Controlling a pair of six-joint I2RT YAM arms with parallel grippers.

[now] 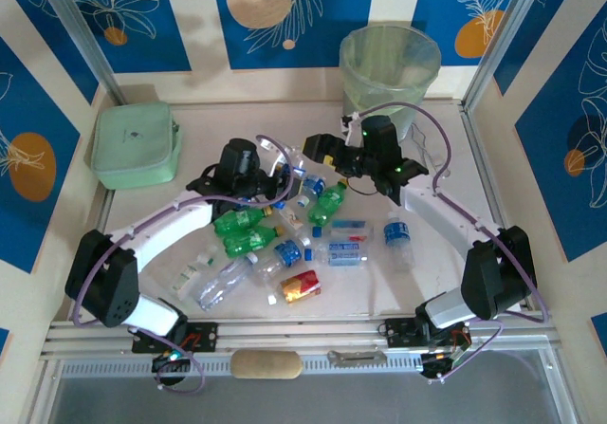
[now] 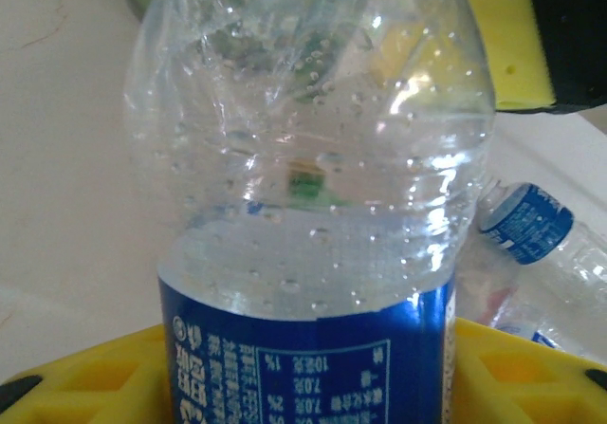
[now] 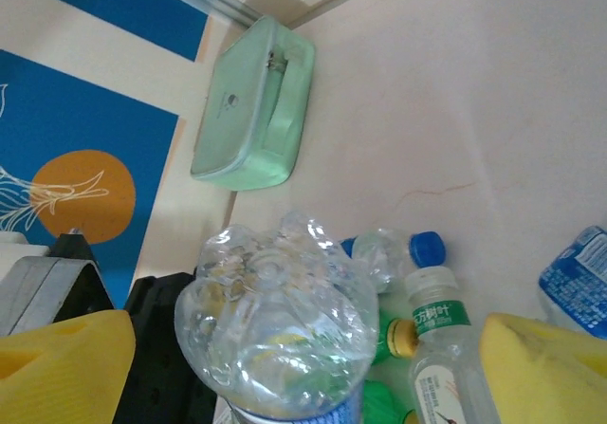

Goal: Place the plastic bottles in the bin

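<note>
Plastic bottles are scattered across the middle of the table, clear ones with blue labels mixed with three green bottles; a bottle with a red-yellow label is nearest the near edge. One clear bottle with a blue label is held up above the heap, toward the far side of it. It is clamped at the label between the yellow pads of the left gripper, and its upper body is crumpled and beaded with droplets. Its base is turned toward the right gripper, whose yellow pads are spread wide to either side of it, with gaps seen on both sides. The bin, lined with a pale green bag, is set at the far edge of the table, right of centre, well apart from the held bottle. A mint-green pouch is laid flat in the far left corner
</note>
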